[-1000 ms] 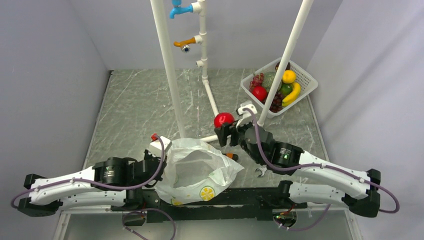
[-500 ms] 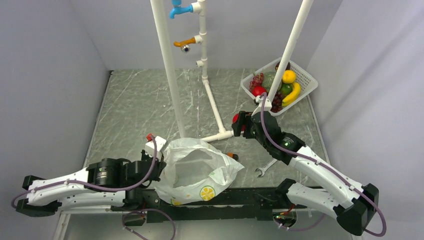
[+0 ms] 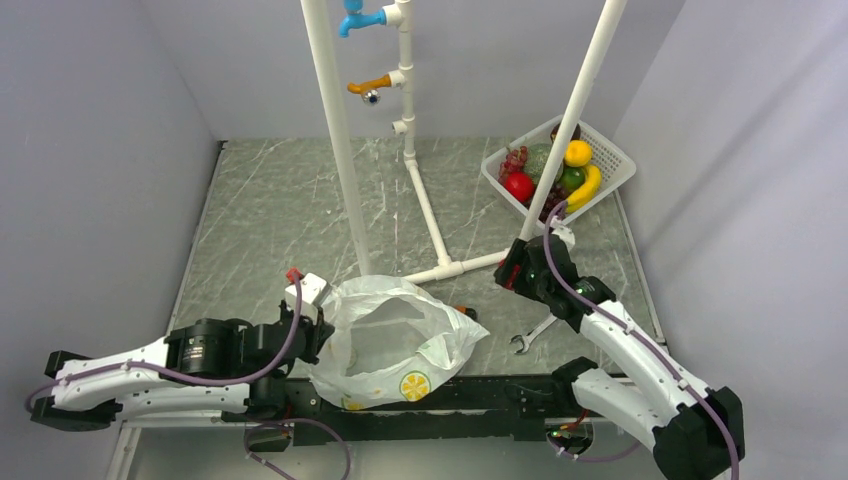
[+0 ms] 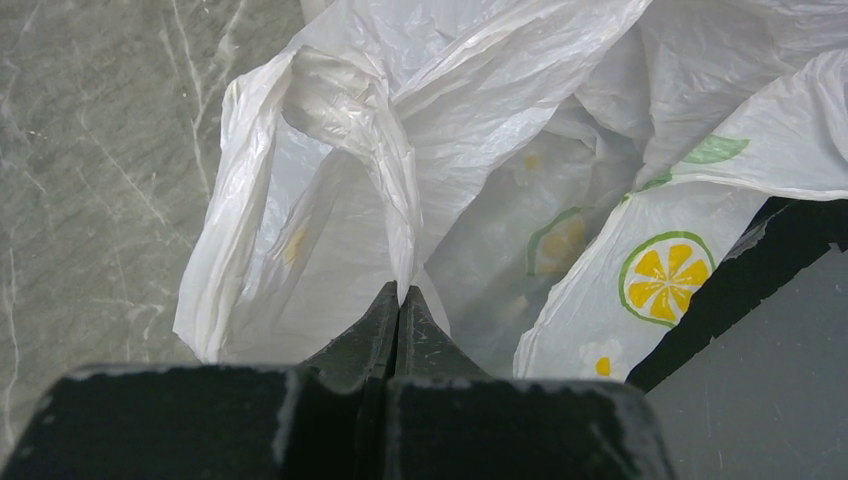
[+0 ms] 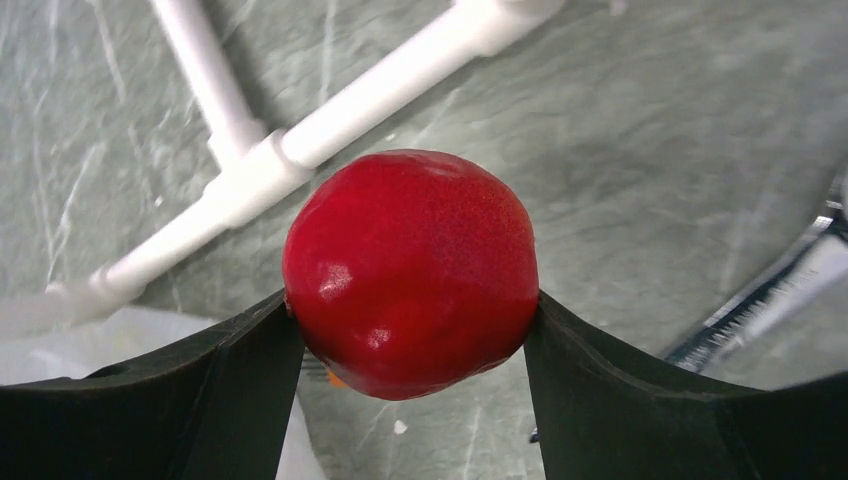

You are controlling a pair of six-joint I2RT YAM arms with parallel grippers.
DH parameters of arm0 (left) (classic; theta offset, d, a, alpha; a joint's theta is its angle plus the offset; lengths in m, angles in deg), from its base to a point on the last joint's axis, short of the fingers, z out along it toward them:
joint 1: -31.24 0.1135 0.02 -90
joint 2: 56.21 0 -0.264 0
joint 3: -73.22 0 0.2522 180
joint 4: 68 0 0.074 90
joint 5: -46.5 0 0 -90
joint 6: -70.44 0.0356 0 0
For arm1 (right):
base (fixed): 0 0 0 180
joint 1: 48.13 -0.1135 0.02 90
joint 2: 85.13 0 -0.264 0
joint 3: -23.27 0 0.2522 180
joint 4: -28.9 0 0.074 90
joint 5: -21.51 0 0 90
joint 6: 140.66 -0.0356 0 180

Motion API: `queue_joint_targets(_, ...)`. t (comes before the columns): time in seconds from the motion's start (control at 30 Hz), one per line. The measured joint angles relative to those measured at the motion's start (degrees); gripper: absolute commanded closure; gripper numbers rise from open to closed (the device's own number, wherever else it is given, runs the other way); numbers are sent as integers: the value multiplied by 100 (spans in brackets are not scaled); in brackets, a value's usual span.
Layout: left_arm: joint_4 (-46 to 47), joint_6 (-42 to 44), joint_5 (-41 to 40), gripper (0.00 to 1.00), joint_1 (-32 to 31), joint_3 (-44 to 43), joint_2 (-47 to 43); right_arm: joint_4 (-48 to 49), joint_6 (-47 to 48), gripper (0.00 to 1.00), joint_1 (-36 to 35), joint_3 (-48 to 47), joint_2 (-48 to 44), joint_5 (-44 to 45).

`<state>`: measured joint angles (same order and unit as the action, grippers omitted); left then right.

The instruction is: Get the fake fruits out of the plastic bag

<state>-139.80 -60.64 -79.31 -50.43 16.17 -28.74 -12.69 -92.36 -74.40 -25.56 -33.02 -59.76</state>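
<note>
The plastic bag (image 3: 395, 345) lies open near the front edge, white with lemon prints; the left wrist view shows it (image 4: 480, 150) crumpled. My left gripper (image 3: 320, 322) (image 4: 400, 295) is shut on a fold of the bag's left rim. My right gripper (image 3: 513, 268) (image 5: 412, 310) is shut on a glossy red apple (image 5: 412, 270), held above the table right of the pipe joint; from above only a red sliver (image 3: 506, 277) shows. A second red apple (image 3: 518, 185), a banana (image 3: 585, 188), a yellow-orange round fruit (image 3: 577, 152) and light red grapes (image 3: 513, 160) lie in the basket (image 3: 618, 160).
A white pipe frame (image 3: 430, 215) stands mid-table, one slanted pipe (image 3: 575, 110) crossing over the basket. A wrench (image 3: 530, 335) lies right of the bag, a small orange object (image 3: 460, 312) at the bag's right edge. Grey walls close in on both sides.
My right gripper has carried the red apple rightward from beside the bag's mouth and lower over the table. My left gripper keeps its hold on the bag rim and has shifted slightly.
</note>
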Motion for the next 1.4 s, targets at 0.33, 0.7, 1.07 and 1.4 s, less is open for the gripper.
queue_joint_targets(0.33, -17, -15, -22, 100, -216, 0, 15, -925, -621, 100, 361, -332, -55, 1766)
queue_joint_targets(0.7, -70, -74, -166, 100, -577, 0, -59, -553, -699, 100, 1375, -907, 1062, 2789)
queue_joint_targets(1.07, -428, -516, -527, 100, -1060, 0, -83, 299, -492, 98, 2430, -2892, 3182, 2839)
queue_joint_targets(1.4, -527, -623, -623, 100, -1084, -2, -142, 835, 245, 86, 2907, -4909, 5436, 2221)
